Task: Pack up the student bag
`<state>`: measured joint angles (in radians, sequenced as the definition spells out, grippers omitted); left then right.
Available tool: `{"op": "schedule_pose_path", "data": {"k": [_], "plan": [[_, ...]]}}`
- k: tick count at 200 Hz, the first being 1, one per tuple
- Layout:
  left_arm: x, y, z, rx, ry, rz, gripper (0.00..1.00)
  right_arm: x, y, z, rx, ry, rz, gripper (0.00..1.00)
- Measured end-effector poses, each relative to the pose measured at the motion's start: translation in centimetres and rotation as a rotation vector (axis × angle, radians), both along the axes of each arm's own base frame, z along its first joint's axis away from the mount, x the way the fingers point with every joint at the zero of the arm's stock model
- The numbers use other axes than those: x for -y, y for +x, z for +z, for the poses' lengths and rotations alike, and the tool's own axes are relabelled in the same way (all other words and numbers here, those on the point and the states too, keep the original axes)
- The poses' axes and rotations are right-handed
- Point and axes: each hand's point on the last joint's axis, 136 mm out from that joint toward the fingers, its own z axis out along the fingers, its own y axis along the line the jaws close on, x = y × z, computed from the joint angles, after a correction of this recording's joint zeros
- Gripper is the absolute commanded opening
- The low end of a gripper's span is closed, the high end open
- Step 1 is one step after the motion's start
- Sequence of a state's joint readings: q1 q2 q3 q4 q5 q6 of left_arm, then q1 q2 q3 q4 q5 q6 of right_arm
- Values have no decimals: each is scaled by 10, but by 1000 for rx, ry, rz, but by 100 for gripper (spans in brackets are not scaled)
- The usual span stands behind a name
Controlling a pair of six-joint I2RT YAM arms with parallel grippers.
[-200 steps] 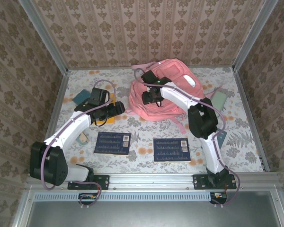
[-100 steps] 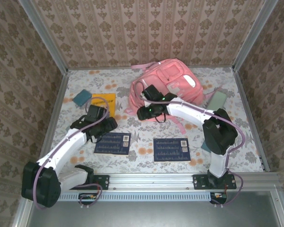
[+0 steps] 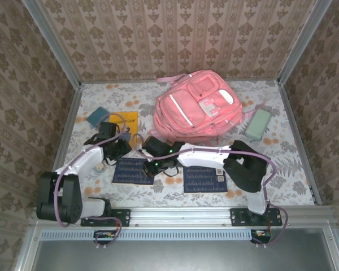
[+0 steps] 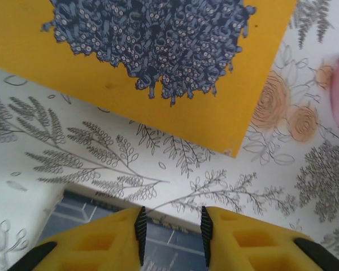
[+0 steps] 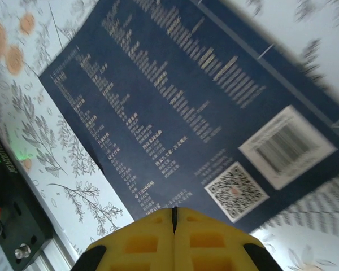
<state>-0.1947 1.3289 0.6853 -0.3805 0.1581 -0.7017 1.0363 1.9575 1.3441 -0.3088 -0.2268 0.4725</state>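
**A:** Where is the student bag [image 3: 198,110]?

**B:** On the far side of the table [image 3: 294,169], right of centre. It lies flat with its front pockets facing up. Neither arm touches it. I cannot tell whether the main compartment is unzipped.

**A:** So what are the arms working on?

**B:** Both are at the left dark blue book [image 3: 133,171], near the front. The right gripper [image 5: 173,217] has its fingers pressed together with nothing between them, over the cover with the barcode. My guess is it is closed to act as a blunt tip for pinning or nudging the book. I cannot tell whether it touches.

**A:** And the left?

**B:** The left gripper [image 4: 172,228] stands over that book's far edge. Its fingers are a narrow gap apart and empty, which would suit nipping a thin cover edge. The yellow book [image 4: 158,56] lies just beyond it.

**A:** What else is there to pack?

**B:** A second dark blue book [image 3: 206,179] lies near right, and a pale green pencil case [image 3: 258,124] sits just right of the bag. All of it lies outside the bag, so I judge the packing barely started.
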Motion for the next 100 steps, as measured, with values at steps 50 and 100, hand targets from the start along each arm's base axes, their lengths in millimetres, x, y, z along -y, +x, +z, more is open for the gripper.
{"op": "schedule_pose_path", "data": {"k": [50, 100], "plan": [[-2, 1, -26, -72, 4, 8, 25, -9, -15, -35, -35, -41, 27, 0], [-5, -1, -29, -40, 25, 17, 24, 9, 12, -37, -25, -69, -29, 0]]}}
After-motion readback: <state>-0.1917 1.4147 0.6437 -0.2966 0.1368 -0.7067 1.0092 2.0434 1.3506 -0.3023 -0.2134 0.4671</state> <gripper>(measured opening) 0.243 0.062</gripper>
